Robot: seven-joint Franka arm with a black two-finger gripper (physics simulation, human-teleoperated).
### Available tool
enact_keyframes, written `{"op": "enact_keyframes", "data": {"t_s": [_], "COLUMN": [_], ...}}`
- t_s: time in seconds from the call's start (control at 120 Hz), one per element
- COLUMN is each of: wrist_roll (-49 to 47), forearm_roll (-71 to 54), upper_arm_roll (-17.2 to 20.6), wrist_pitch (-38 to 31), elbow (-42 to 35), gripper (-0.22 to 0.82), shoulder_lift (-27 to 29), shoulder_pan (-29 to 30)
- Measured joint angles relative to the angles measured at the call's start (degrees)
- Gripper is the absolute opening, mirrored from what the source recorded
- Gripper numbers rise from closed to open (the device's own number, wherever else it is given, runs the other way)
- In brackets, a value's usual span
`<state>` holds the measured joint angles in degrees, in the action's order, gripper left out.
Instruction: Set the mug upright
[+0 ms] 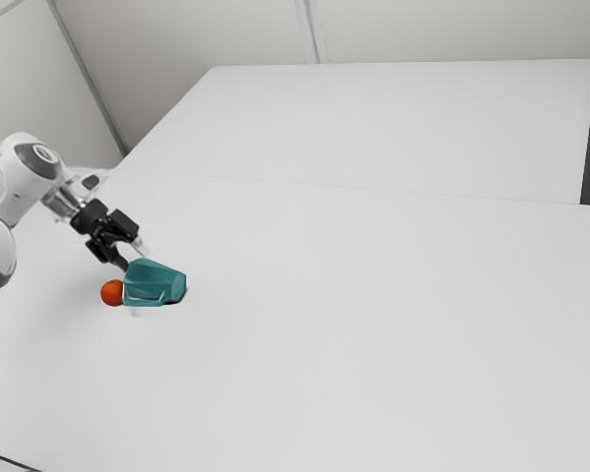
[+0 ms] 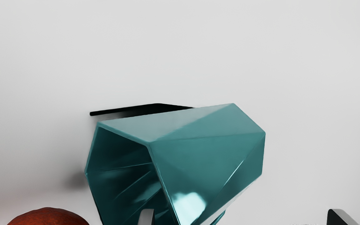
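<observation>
In the exterior view my gripper (image 1: 133,258) is at the mug's near-arm side, just above and behind it. The teal faceted mug (image 1: 154,283) lies on its side, its mouth toward the orange ball. In the wrist view the mug (image 2: 198,156) shows its dark hollow mouth and its flat facets. The fingertips of my gripper (image 2: 241,217) stand wide apart, one overlapping the mug's mouth, the other out past its base with a gap. My gripper is open.
A round orange-red object (image 1: 112,292) sits close beside the mug's mouth; in the wrist view this round object (image 2: 48,217) has a rough skin. Both lie on a broad white table (image 1: 374,324).
</observation>
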<state>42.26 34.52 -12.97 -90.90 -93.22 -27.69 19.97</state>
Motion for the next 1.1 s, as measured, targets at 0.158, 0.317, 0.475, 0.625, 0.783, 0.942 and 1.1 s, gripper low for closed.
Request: {"op": "enact_keyframes", "data": {"t_s": [0.158,0.317,0.475,0.625,0.783,0.942,1.1], "wrist_roll": [3.0,5.3,7.1,8.3,9.0,9.7,9.8], "forearm_roll": [2.3,3.3,3.7,4.5,5.1,4.9,2.1], "upper_arm_roll": [0.0,0.0,-0.1,-0.1,-0.4,-0.7,-0.8], "wrist_pitch": [1.2,1.6,1.4,1.2,1.0,0.8,-1.9], "elbow": [-0.6,-1.0,-1.2,-1.9,-2.5,-4.0,-8.0], "gripper": [0.6,0.48,0.13,-0.05,-0.11,-0.15,-0.16], "shoulder_lift": [-0.9,-1.4,-1.7,-1.3,-0.3,2.5,6.9], "shoulder_pan": [0.1,0.1,0.2,-0.2,-0.8,-2.3,-5.6]}}
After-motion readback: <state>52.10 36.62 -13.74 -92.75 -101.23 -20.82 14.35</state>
